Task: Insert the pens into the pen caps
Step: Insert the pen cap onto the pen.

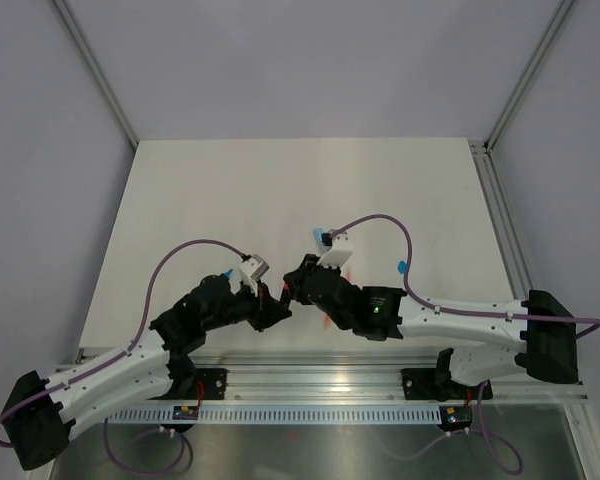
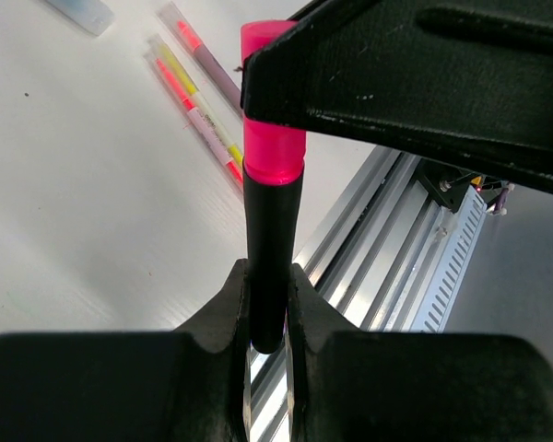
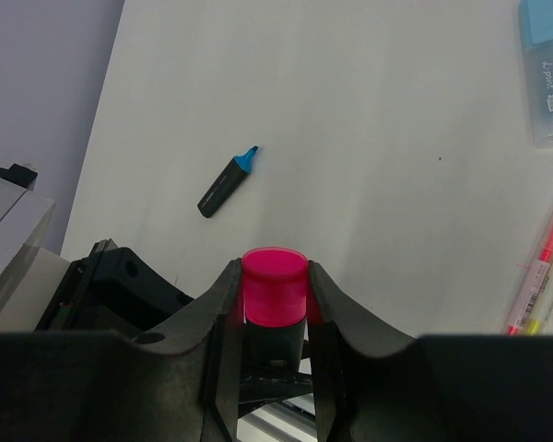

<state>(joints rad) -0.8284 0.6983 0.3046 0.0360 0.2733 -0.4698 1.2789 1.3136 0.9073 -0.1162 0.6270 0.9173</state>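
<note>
Marker [image 2: 269, 239]: the black barrel was held clear of the tabletop [image 2: 74, 184], between the two arms, so both its ends could be reached.
Left gripper [image 2: 267, 318]: its jaws were narrow and pinched the barrel's tail end, probably to brace it against a push.
Pink cap [image 3: 275, 281]: it sat over the barrel's top end; whether it was fully seated could not be told.
Right gripper [image 3: 275, 299]: its jaws were partly closed on the cap's sides, in line with the barrel, so that pressing would drive the cap straight on.
Loose pens: a blue-tipped marker [image 3: 229, 182] lay uncapped and apart on the tabletop. A pale-blue pen [image 3: 546, 74] and thin sticks [image 2: 198, 110] lay farther off.
</note>
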